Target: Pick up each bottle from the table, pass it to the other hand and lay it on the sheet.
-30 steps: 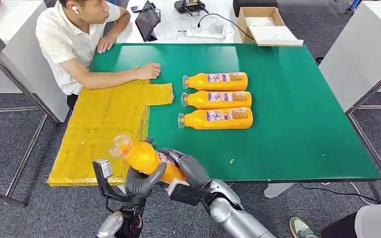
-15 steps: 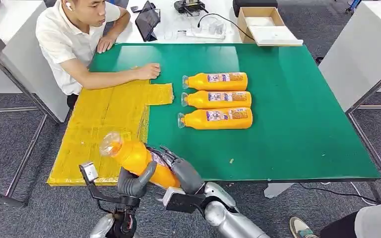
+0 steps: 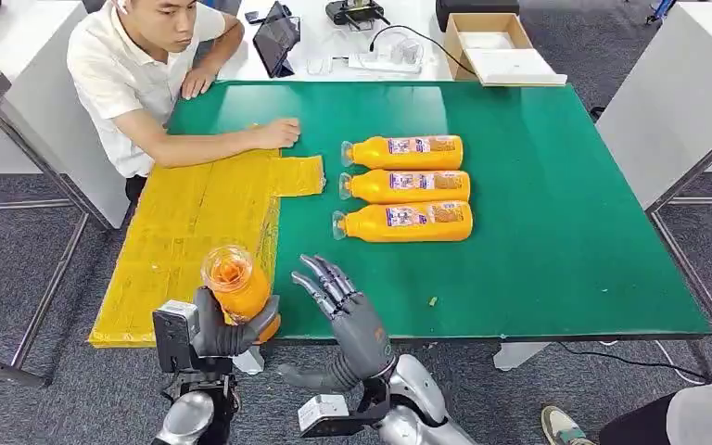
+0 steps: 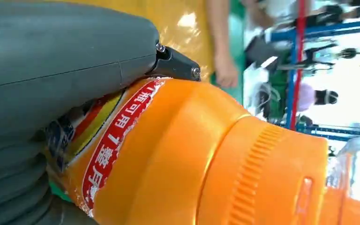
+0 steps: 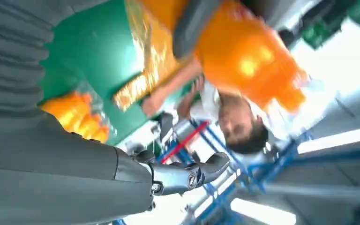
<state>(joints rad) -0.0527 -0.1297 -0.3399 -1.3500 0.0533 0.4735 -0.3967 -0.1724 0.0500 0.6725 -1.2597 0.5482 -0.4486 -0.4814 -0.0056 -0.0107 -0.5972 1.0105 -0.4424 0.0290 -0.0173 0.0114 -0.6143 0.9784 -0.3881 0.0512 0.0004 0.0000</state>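
Observation:
My left hand (image 3: pixel 224 331) grips an orange bottle (image 3: pixel 237 286) upright, its clear cap towards me, over the near edge of the yellow sheet (image 3: pixel 195 232). The left wrist view shows the same bottle (image 4: pixel 201 154) close up under my thumb. My right hand (image 3: pixel 348 315) stands beside it with its fingers spread and nothing in them; in the right wrist view the bottle (image 5: pixel 243 56) appears apart from that hand (image 5: pixel 183 176). Three more orange bottles (image 3: pixel 406 187) lie side by side on the green table (image 3: pixel 556 232).
A person (image 3: pixel 139 65) sits at the far left corner with a forearm and hand (image 3: pixel 278 133) resting on the sheet's far end. A cardboard box (image 3: pixel 496 46) and cables lie on the white table behind. A shoe (image 3: pixel 561 426) shows on the floor at lower right.
My right hand has risen clear of the bottle with its fingers spread. My left hand now holds the bottle alone and has turned it upright.

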